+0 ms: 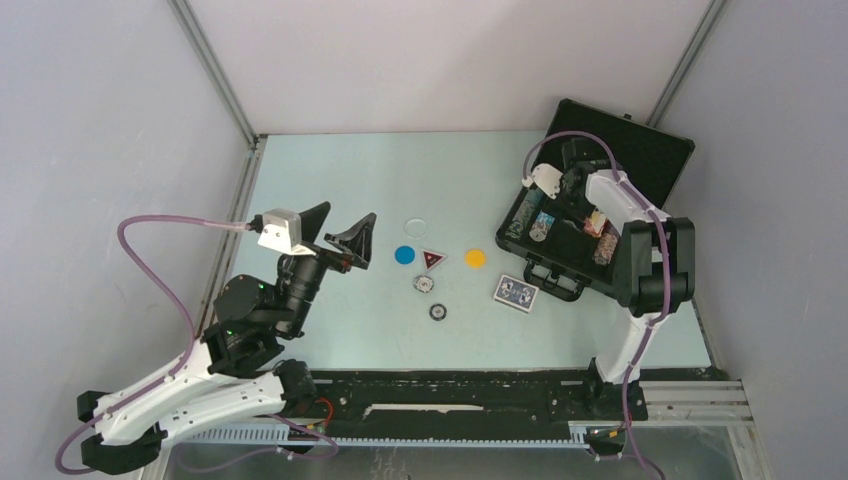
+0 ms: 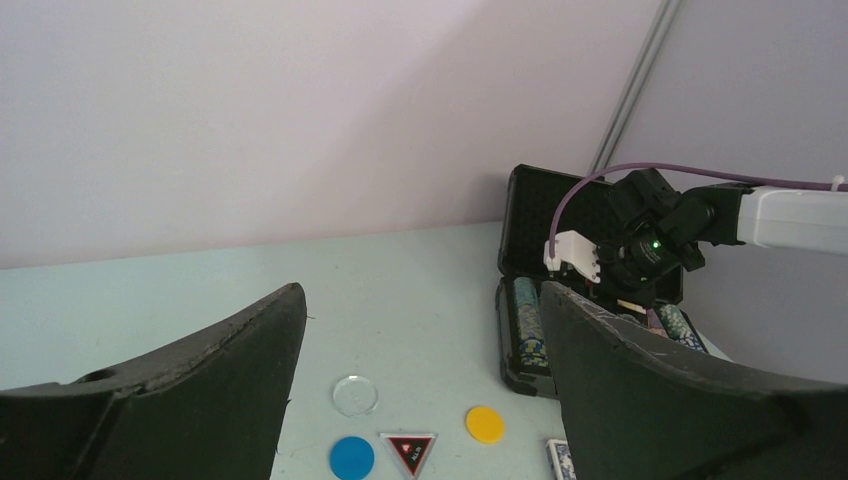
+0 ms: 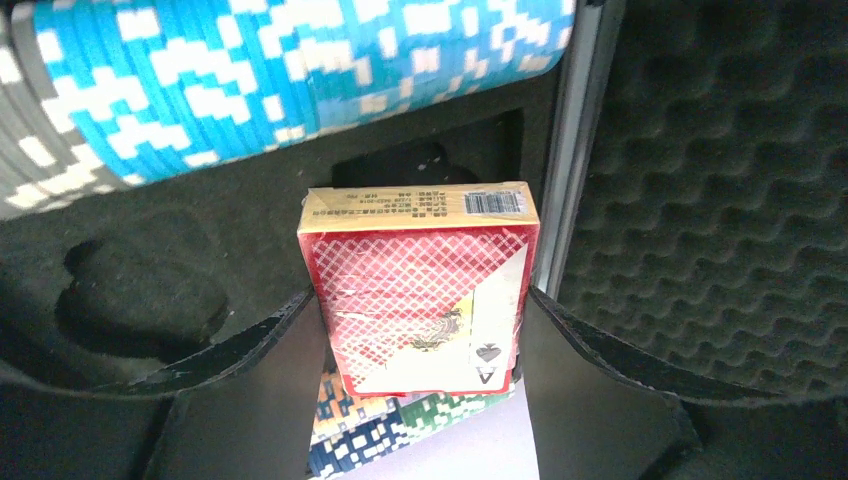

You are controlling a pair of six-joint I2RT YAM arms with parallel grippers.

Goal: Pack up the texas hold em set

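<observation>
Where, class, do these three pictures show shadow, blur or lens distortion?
Top external view: even, soft light, hardly any shadow on the table; the frame posts lean outward. Left wrist view: the jaws loom dark in front; the yellow disc is crisp. Right wrist view: the red card deck is sharp, the blue chips slightly blurred.

Bottom edge cuts off the blue deck [image 2: 559, 459].

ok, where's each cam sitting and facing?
Top external: overhead from behind, looking down at the table; left arm, right arm show.
Left wrist: well above the table, facing the briefcase; its open left gripper frames it.
Right wrist: looking into the briefcase foam; right gripper clamps the red card deck.
Shared: top and left wrist both show blue disc, red triangle, yellow disc.
</observation>
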